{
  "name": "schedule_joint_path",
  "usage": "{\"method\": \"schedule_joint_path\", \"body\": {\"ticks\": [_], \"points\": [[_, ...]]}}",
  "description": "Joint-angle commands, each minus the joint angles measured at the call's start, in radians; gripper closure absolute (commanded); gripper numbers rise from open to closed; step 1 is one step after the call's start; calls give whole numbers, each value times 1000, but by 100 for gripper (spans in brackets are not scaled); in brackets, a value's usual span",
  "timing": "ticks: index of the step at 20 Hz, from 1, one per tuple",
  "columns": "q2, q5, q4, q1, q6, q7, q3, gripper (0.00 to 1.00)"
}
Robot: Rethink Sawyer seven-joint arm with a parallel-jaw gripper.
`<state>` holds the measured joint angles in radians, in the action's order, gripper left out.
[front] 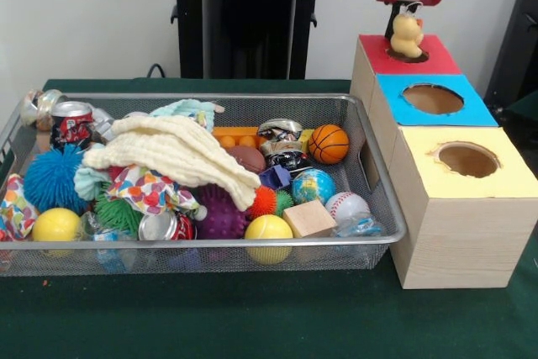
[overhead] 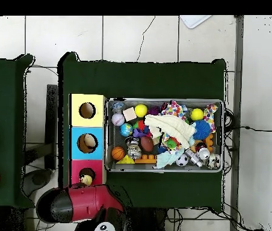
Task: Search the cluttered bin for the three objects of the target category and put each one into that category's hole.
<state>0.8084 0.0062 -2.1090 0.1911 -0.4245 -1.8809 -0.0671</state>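
Note:
My gripper [front: 407, 28] hangs over the red-topped box [front: 440, 58] at the far right and is shut on the pale yellow duck [front: 408, 39]. The duck is upright, with its underside at the round hole [front: 421, 57]. From overhead the duck [overhead: 86, 179] shows at the red box's hole, just ahead of my red arm [overhead: 78, 203]. The wire mesh bin [front: 252, 98] is to the left, full of clutter. No teddy bear shows in it.
The bin [overhead: 162, 100] holds a cream cloth [front: 181, 153], basketball [front: 328, 144], globe ball [front: 313, 186], baseball [front: 346, 205], wooden block [front: 308, 219], yellow balls [front: 268, 229], spiky balls [front: 52, 179] and cans [front: 71, 124]. Blue-topped [front: 433, 99] and yellow-topped [front: 467, 160] boxes stand nearer.

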Motion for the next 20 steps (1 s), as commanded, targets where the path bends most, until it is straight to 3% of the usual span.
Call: {"method": "schedule_joint_path", "body": {"ticks": [1, 9, 15, 20], "points": [[-162, 49, 68, 2, 175, -224, 33, 100], [-83, 46, 61, -13, 48, -185, 26, 100], [180, 54, 8, -23, -255, -134, 8, 100], [270, 53, 19, -17, -406, -134, -1, 100]]}}
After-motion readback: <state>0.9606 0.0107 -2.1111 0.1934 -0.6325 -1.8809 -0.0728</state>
